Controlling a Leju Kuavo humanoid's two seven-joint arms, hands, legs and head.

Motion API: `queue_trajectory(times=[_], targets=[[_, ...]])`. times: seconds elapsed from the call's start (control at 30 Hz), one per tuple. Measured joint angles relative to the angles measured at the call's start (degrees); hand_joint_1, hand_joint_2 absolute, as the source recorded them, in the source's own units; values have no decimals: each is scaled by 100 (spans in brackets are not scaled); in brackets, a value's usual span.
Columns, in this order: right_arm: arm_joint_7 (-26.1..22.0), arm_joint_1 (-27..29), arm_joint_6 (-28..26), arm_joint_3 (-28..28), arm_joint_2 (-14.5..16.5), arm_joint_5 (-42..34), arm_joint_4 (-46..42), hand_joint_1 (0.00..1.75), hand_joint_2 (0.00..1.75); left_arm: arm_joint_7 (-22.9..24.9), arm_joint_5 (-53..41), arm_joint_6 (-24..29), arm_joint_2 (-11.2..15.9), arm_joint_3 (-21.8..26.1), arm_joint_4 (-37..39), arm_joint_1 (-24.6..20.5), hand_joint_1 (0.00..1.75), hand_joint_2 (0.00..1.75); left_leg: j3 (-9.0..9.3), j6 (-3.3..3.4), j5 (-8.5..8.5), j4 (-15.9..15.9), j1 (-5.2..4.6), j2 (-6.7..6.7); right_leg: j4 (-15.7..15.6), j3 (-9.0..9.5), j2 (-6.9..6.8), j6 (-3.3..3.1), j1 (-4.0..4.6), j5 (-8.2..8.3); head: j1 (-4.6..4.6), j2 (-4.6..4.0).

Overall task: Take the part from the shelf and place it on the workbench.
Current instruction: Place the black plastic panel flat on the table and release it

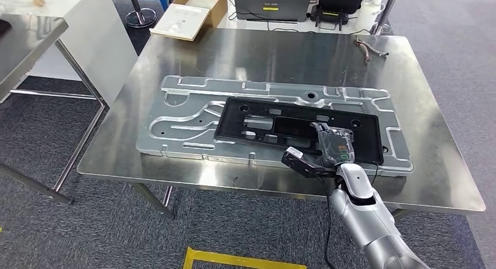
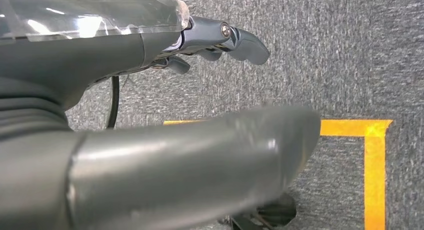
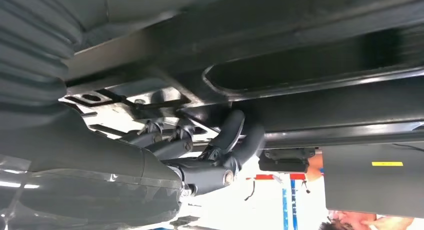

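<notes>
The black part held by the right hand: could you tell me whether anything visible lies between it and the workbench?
Yes. The black part, with the right hand on its near edge, lies on a large silver plate that covers the middle of the workbench. That plate sits between the part and the bench top. Nothing else visible stands in the way.

Bright overhead light, glare on steel workbench [image 1: 281,52], wrist views bright, blurred close up
</notes>
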Motion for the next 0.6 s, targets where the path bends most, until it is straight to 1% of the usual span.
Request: queue_trajectory(times=[0.03, 0.1, 0.13, 0.2, 0.23, 0.27, 0.3, 0.33, 0.37, 0.4, 0.43, 0.47, 0.5, 0.53, 0.57, 0.6], targets=[[-2, 5, -1, -6, -1, 1, 18, 0, 0, 12, 2, -5, 7, 20, 0, -2, 0, 0, 202, 12, 188, -414, -5, -3, 21, -3, 11, 24, 7, -16, 0, 0], [-6, 12, -3, -31, -4, 2, 62, 0, 0, 39, 5, -17, 21, 74, 0, -7, 0, 0, 596, 67, 548, -1252, -16, -12, 63, -20, 35, 93, 18, -37, 1, 0], [-6, 15, -4, -44, -5, 2, 75, 0, 0, 48, 8, -28, 21, 92, 0, -3, 0, 0, 617, 99, 525, -1312, -29, -15, 60, -31, 39, 124, 25, -30, 1, 0], [-9, 23, -6, -62, -5, 1, 97, 0, 0, 55, 16, -57, 22, 113, 0, 7, 0, 0, 616, 178, 555, -1349, -22, -7, 57, -39, 43, 186, 16, -28, 1, 0], [-10, 25, -7, -73, -4, -1, 106, 0, 0, 56, 20, -69, 22, 117, 0, 6, 0, 0, 622, 220, 572, -1370, -16, -1, 122, -67, 40, 216, 11, -83, 1, 0], [-13, 25, -8, -83, 6, -2, 113, 0, 0, 56, 21, -75, 22, 120, 0, 0, 0, 0, 628, 259, 589, -1391, -10, 7, 299, -147, 35, 242, 5, -198, 1, 0], [-15, 30, -8, -92, 18, -3, 120, 0, 0, 56, 21, -79, 23, 125, 0, -5, 0, 0, 630, 287, 596, -1402, -9, 15, 591, -282, 29, 263, -4, -364, 2, 0], [-17, 38, -8, -97, 38, -4, 129, 0, 0, 56, 23, -79, 23, 131, 0, -7, 0, 0, 627, 303, 596, -1402, -15, 19, 971, -465, 24, 279, -7, -546, 2, 0], [-20, 54, -8, -98, 61, -5, 141, 0, 0, 57, 28, -81, 23, 137, 0, -5, 0, 0, 625, 312, 594, -1402, -21, 24, 1337, -647, 22, 289, -11, -687, 2, 0], [-21, 72, -8, -100, 77, -8, 156, 0, 0, 59, 33, -85, 23, 143, 0, -2, 0, 0, 626, 316, 592, -1402, -26, 26, 1575, -771, 22, 294, -14, -740, 2, 0], [-24, 87, -8, -101, 92, -9, 173, 0, 0, 62, 40, -89, 22, 149, 0, -1, 0, 0, 628, 318, 590, -1401, -30, 26, 1616, -802, 22, 290, -15, -687, 2, 0], [-28, 93, -8, -103, 99, -10, 186, 0, 0, 63, 46, -93, 22, 155, 0, 0, 0, 0, 633, 318, 588, -1400, -33, 23, 1429, -719, 22, 276, -15, -533, 2, 0], [-33, 91, -8, -104, 103, -11, 193, 0, 0, 63, 50, -96, 22, 161, 0, -2, 0, 0, 642, 313, 584, -1399, -36, 21, 1067, -544, 21, 251, -11, -320, 2, 0], [-40, 82, -8, -105, 105, -9, 199, 0, 0, 62, 54, -96, 20, 173, 0, -3, 0, 0, 649, 305, 578, -1399, -40, 20, 663, -344, 18, 216, -2, -151, 2, 0], [-45, 71, -8, -107, 106, -7, 200, 0, 0, 61, 56, -96, 19, 188, 0, -7, 0, 0, 649, 288, 572, -1393, -49, 19, 323, -182, 15, 185, 14, -31, 2, 0], [-49, 64, -8, -107, 107, -3, 202, 0, 0, 61, 56, -96, 17, 206, 0, -8, 0, 0, 646, 263, 574, -1389, -55, 19, 118, -86, 13, 159, 30, 25, 1, 0]])
